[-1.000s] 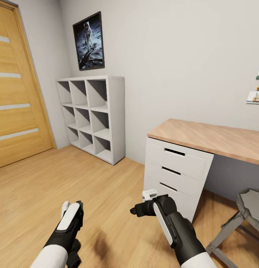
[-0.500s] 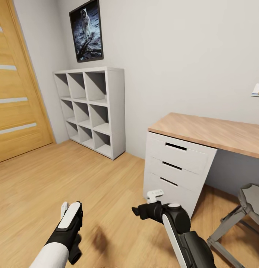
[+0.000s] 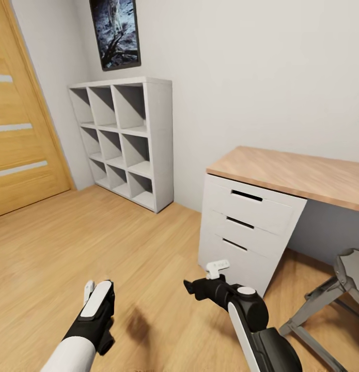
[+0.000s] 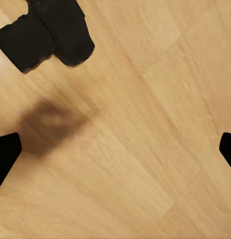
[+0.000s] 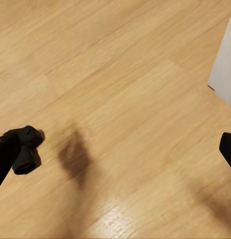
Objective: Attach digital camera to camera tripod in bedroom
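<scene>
Looking forward and down, the head camera took in a corner of the bedroom: a light wood plank floor [image 3: 96, 243], pale grey walls, a wooden door [image 3: 19, 129] at the left, and a framed dark picture [image 3: 114, 33] above a white cube shelf [image 3: 125, 139] standing against the wall. To the right stood a white desk [image 3: 287, 173] with a wood top and three drawers [image 3: 246, 217], and a grey stool [image 3: 334, 299] sat at its open side near the right edge.

Both arms hung low over bare floor. The left end effector [image 3: 91, 297] pointed ahead with its white and black fingers lying close together in the head view, while in the left wrist view [image 4: 115, 154] the two dark fingertips sat at opposite edges of the picture, so they were spread with nothing between them. The right end effector [image 3: 192, 287] reached toward the desk's drawer side; in its wrist view [image 5: 120, 149] the fingertips likewise stood far apart over the planks, holding nothing.

Neither the digital camera nor the tripod could be made out in any of these views.
</scene>
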Tool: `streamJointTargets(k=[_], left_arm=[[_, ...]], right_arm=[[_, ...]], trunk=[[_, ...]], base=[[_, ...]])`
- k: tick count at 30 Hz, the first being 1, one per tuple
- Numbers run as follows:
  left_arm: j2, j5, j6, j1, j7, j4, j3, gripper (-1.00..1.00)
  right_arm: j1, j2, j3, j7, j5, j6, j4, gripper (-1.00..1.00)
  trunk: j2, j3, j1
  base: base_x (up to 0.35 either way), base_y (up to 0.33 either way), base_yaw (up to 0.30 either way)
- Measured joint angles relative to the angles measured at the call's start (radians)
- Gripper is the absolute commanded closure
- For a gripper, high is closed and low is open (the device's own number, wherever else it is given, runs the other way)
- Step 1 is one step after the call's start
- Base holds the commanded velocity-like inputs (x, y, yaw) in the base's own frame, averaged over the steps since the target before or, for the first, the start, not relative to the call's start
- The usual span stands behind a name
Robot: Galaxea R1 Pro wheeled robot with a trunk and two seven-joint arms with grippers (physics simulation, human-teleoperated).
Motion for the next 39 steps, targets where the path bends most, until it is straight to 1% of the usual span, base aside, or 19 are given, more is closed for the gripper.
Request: streamJointTargets(k=[18,22,23,25,26,29,30,33,34,37,39], left_arm=[[0.000,0.000,0.000,0.000,0.000,0.000,0.000,-1.00],[0.000,0.089,-0.002,0.000,-0.009,0.009,0.000,-1.00],[0.000,0.090,-0.002,0.000,-0.009,0.009,0.000,-1.00],[0.001,0.135,-0.003,-0.001,-0.017,0.011,0.000,-1.00],[0.001,0.136,-0.003,-0.001,-0.017,0.011,0.000,-1.00],[0.002,0.191,-0.009,-0.004,-0.035,0.010,0.000,-1.00],[0.002,0.191,-0.009,-0.004,-0.035,0.010,0.000,-1.00],[0.003,0.225,-0.014,-0.015,-0.050,0.005,-0.001,-1.00],[0.003,0.226,-0.014,-0.016,-0.050,0.005,0.000,-1.00],[0.003,0.241,-0.016,-0.032,-0.060,0.003,-0.005,-1.00],[0.003,0.245,-0.016,-0.036,-0.065,0.002,-0.006,-1.00]], right_arm=[[0.003,0.000,-0.002,0.000,0.001,-0.010,-0.002,-1.00],[0.003,0.002,-0.002,-0.003,0.001,-0.014,-0.003,-1.00],[0.003,0.002,-0.002,-0.003,0.001,-0.014,-0.003,-1.00],[0.000,0.002,0.001,-0.004,0.001,-0.011,-0.004,-1.00],[0.000,0.002,0.001,-0.004,0.001,-0.011,-0.004,-1.00],[-0.003,0.002,0.004,-0.005,0.001,-0.009,-0.004,-1.00],[-0.003,0.002,0.004,-0.005,0.001,-0.009,-0.004,-1.00],[-0.005,0.002,0.007,-0.005,0.001,-0.006,-0.004,-1.00],[-0.005,0.002,0.007,-0.005,0.001,-0.006,-0.004,-1.00],[-0.005,0.002,0.009,-0.005,0.001,-0.004,-0.004,-1.00],[-0.005,0.002,0.010,-0.006,0.001,-0.004,-0.004,-1.00]], trunk=[[-0.004,-0.070,0.008],[-0.005,-0.085,0.010],[-0.005,-0.089,0.010],[-0.006,-0.097,0.011],[-0.006,-0.101,0.012],[-0.007,-0.112,0.013],[-0.007,-0.116,0.013],[-0.008,-0.128,0.015],[-0.008,-0.132,0.015],[-0.008,-0.132,0.015],[-0.008,-0.132,0.015]], base=[[0.000,0.000,0.000],[0.000,0.000,0.000],[0.000,0.000,0.000],[0.000,0.000,0.000],[0.000,0.000,0.000],[0.000,0.000,0.000],[0.000,0.000,0.000],[0.000,0.000,0.000],[0.000,0.000,0.000],[0.000,0.000,0.000],[0.000,0.000,0.000]])
